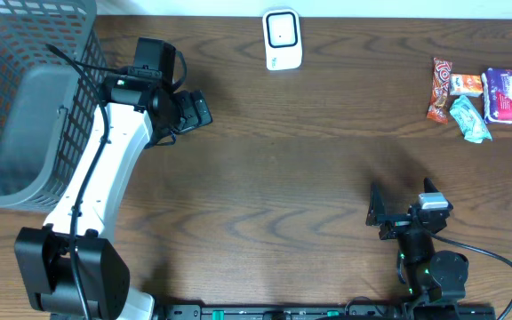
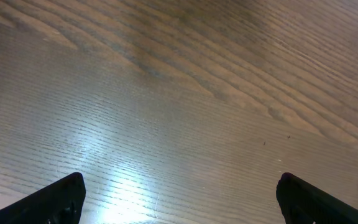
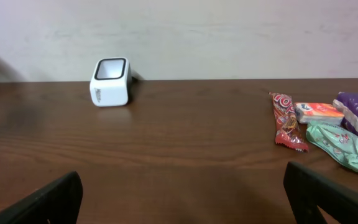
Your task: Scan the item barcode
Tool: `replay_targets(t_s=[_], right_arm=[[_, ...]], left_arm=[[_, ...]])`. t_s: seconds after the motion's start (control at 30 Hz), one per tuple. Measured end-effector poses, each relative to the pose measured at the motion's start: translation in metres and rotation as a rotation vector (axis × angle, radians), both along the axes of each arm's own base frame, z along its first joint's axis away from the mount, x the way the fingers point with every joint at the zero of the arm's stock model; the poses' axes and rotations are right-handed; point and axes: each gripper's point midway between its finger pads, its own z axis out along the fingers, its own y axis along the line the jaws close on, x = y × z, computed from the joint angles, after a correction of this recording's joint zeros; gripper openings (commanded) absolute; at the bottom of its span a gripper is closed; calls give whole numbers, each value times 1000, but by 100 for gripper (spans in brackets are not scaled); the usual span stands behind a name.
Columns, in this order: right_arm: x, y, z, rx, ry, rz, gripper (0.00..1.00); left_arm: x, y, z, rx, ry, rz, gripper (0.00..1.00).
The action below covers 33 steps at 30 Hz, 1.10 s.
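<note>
White scanner (image 1: 283, 39), snack packets (image 1: 509, 96) — labels unreadable

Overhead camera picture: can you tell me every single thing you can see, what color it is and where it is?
Basket: one, grey mesh, back left corner.
Barcode scanner: one, white with a dark window, back edge, middle.
Long snack packet: one, red, back right.
Small packet: one, orange, beside the red one.
Crinkly packet: one, pale green, beside the purple one.
Big packet: one, purple, farthest right.
Table: one, dark brown wood, under everything.
Left arm: one, white and black, beside the basket.
Right arm: one, black, front right.
Left gripper: one, black, open, over bare wood.
Right gripper: one, black, open, empty.
</note>
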Motion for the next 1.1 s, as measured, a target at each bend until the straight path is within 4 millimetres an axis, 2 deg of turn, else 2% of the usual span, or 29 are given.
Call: replay_targets(t_s=[1.1], right_arm=[[0,-3,0,-1,2,-18,99]], left_arm=[[0,0,0,0,0,0,98]])
